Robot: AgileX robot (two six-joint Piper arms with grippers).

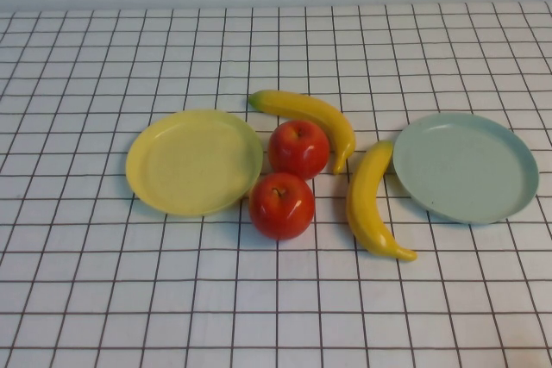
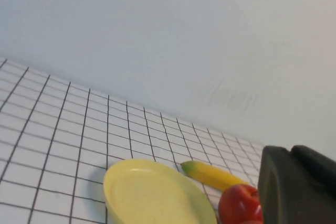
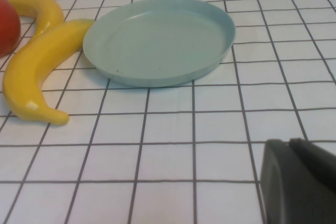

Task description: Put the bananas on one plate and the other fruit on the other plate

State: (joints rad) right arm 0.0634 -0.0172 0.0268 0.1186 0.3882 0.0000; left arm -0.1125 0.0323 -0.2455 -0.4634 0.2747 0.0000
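The high view looks steeply down from the robot's side onto the checked surface (image 1: 86, 299), taking in the yellow plate (image 1: 194, 162) and the mint plate (image 1: 466, 167) together. The left wrist view sits low and faces the back wall (image 2: 168, 40), with the left gripper (image 2: 296, 184) at its edge; it shares the yellow plate. The right wrist view hovers low and close, sharing the mint plate, the right gripper (image 3: 299, 182) in its corner.

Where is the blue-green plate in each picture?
High view: the mint plate sits at the right, empty, beside a banana.
Left wrist view: not in it; only the yellow plate shows.
Right wrist view: the plate fills the upper middle, the same banana's tip touching its rim.
Shared landmark: the back banana.
Neither hand appears in the high view.
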